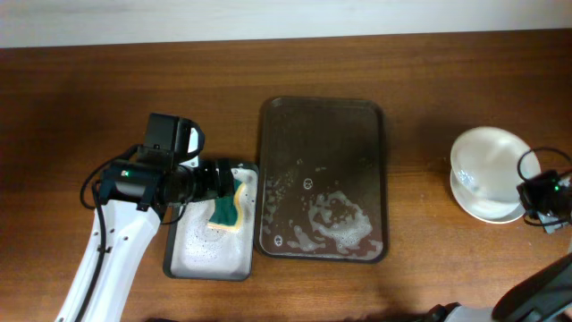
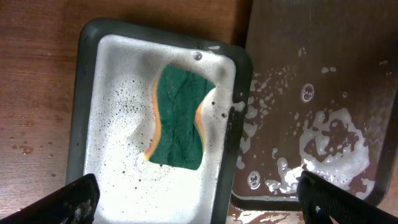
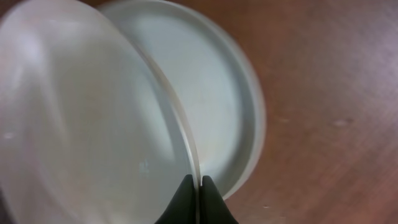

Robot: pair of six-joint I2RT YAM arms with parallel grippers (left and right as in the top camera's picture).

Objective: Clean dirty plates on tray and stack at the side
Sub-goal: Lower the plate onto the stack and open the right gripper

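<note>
Gently now: the right gripper (image 3: 194, 193), pinching a tilted plate (image 3: 81, 118) by its rim, should level it over the stack (image 3: 230, 106) just beneath before letting go, lest it slide.

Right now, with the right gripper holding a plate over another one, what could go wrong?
1. The right gripper pinches only the thin rim of the held plate, which hangs tilted over the lower plate; it could slip or pivot.
2. Released at this tilt, it may land edge-first and sit off-centre.
3. Suds on the brown tray suggest the plates may be wet, so slicker.
</note>
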